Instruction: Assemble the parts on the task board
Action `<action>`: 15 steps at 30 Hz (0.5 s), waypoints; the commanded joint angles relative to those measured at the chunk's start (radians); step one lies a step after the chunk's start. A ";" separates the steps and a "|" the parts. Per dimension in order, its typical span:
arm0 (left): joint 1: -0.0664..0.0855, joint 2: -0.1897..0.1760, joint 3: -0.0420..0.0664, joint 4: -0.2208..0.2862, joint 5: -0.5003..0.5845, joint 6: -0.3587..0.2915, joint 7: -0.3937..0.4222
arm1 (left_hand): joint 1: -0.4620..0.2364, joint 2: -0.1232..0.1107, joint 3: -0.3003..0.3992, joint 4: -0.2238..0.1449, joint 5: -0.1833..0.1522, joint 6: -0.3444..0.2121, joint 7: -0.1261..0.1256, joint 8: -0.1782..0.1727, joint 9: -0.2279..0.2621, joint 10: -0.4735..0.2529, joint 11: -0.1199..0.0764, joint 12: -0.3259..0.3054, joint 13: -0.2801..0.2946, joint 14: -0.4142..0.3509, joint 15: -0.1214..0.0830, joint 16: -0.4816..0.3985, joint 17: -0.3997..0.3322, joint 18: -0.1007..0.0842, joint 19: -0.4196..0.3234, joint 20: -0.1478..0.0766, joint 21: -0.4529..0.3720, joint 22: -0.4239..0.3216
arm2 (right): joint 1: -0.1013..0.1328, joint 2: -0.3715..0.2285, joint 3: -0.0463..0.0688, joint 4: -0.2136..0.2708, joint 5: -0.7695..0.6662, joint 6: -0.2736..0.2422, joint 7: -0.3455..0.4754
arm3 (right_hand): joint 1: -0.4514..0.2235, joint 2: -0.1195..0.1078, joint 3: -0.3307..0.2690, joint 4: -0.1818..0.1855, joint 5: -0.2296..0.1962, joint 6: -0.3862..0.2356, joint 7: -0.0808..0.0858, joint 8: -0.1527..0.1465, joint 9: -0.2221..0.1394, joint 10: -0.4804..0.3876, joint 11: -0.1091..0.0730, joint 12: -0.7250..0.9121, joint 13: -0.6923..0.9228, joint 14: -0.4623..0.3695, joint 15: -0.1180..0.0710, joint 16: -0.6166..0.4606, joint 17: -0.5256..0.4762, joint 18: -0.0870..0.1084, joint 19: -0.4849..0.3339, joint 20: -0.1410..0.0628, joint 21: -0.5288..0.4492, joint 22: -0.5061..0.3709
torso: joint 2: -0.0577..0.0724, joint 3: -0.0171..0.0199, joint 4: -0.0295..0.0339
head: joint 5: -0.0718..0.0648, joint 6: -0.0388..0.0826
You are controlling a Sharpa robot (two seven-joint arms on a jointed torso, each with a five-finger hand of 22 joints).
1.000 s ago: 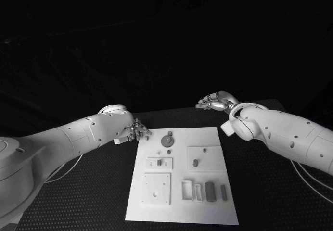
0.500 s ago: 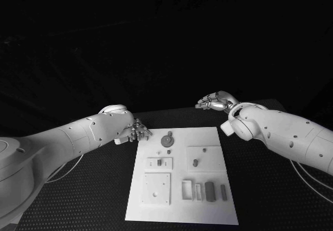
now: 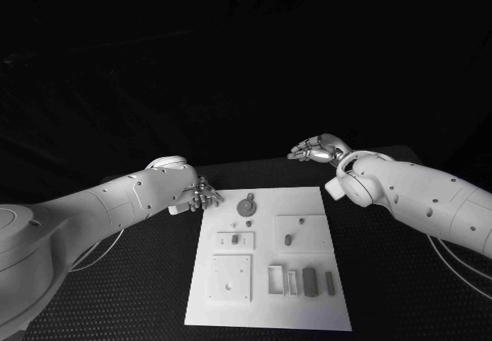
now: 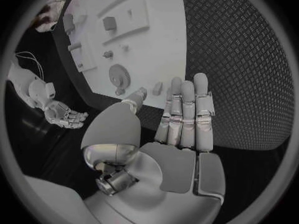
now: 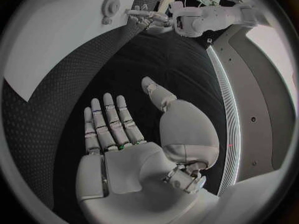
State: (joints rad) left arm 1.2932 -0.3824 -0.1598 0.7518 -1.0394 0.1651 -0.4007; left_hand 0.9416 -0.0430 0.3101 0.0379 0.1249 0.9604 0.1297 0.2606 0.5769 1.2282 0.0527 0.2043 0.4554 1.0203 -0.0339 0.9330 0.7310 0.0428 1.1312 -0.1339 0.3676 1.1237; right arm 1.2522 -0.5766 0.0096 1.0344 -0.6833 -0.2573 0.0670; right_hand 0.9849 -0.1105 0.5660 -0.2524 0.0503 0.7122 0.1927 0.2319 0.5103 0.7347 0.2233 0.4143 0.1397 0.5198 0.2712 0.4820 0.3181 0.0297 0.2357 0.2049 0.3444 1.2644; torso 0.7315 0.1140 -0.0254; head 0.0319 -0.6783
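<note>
Robot hands left [image 3: 201, 193] and right [image 3: 318, 150] both released, palms up beside the task board [image 3: 308, 312].

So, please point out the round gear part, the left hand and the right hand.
round gear part [image 3: 247, 207], head view, on its disc face.
left hand [image 3: 202, 194], head view, on its fingers.
right hand [image 5: 127, 144], right wrist view, on its palm.

A black bench [image 3: 123, 284] with a finely dotted surface is seen beneath the white board, extending past it on both sides. Thin pale cables [image 3: 97, 254] are draped at the bench's left edge.
</note>
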 commanded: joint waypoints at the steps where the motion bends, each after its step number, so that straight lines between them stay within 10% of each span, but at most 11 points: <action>1: 0.000 0.002 0.000 -0.003 0.031 0.021 0.014 | 0.012 0.004 0.000 -0.008 0.007 0.006 0.003 0.005 -0.002 0.008 0.000 -0.007 0.001 0.000 -0.006 -0.006 0.002 0.023 0.001 -0.003 -0.001 0.002 | 0.000 0.001 0.000 0.001 -0.005 0.001 0.009 | 0.001 0.005 -0.007 0.002 -0.002 -0.006 0.046 0.006 -0.002 -0.002 0.005 -0.002 -0.001 -0.007 0.001 0.000 -0.002 -0.010 -0.004 -0.001 -0.006 0.002 | 0.000 -0.0002 0.0009 | -0.001 -0.001; 15: -0.001 0.008 0.000 -0.011 0.070 0.016 0.022 | 0.023 0.019 -0.006 -0.022 0.009 0.004 0.004 0.004 -0.007 0.007 0.001 -0.010 0.002 0.000 -0.005 -0.010 0.006 0.022 0.000 -0.002 -0.005 0.003 | 0.000 0.005 0.000 -0.001 -0.007 0.004 0.005 | 0.000 0.005 -0.007 0.002 -0.002 -0.007 0.046 0.006 -0.002 -0.002 0.005 -0.001 -0.002 -0.007 0.001 0.000 -0.002 -0.009 -0.004 -0.001 -0.006 0.002 | -0.001 0.0011 -0.0003 | -0.001 -0.001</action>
State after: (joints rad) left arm 1.2925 -0.3770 -0.1598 0.7428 -0.9960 0.1698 -0.3931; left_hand 0.9587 -0.0259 0.3041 0.0187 0.1286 0.9628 0.1320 0.2605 0.5700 1.2295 0.0514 0.2005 0.4563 1.0203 -0.0339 0.9275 0.7361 0.0427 1.1312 -0.1335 0.3676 1.1257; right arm 1.2522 -0.5730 0.0096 1.0334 -0.6834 -0.2572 0.0658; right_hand 0.9849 -0.1105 0.5631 -0.2494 0.0503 0.7122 0.1927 0.2319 0.5095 0.7347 0.2233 0.4143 0.1386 0.5198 0.2712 0.4820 0.3172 0.0297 0.2357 0.2049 0.3443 1.2648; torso 0.7311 0.1141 -0.0247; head 0.0307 -0.6796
